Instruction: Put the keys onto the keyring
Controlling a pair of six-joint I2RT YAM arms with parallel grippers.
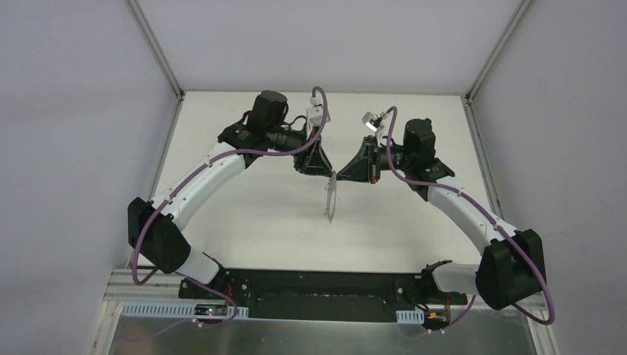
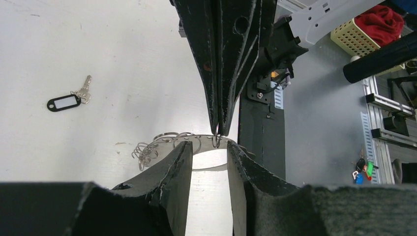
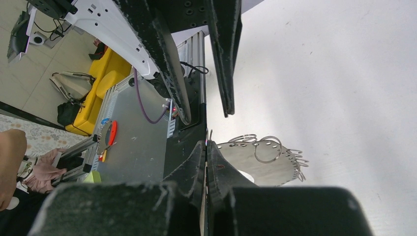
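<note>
Black fingers of the right tool [image 3: 206, 146] are pressed together on the rim of the keyring [image 3: 236, 160]. The keyring is a flat silvery loop with small rings strung along its edge, held in the air above the table [image 1: 259, 214]. The left tool [image 2: 209, 147] faces the right one tip to tip, its fingers parted to a narrow gap. The keyring's rim runs across that gap just at the tips; whether it touches them cannot be told. Both arms reach forward from their bases with elbows bowed outward and forearms bent inward, so the two wrists point at each other over the middle of the table. The key [image 2: 66, 102], with a black oval tag and a short silvery blade, lies flat on the table. It is well off to the side of the left tool, at the left of that wrist's view, apart from both tools.
</note>
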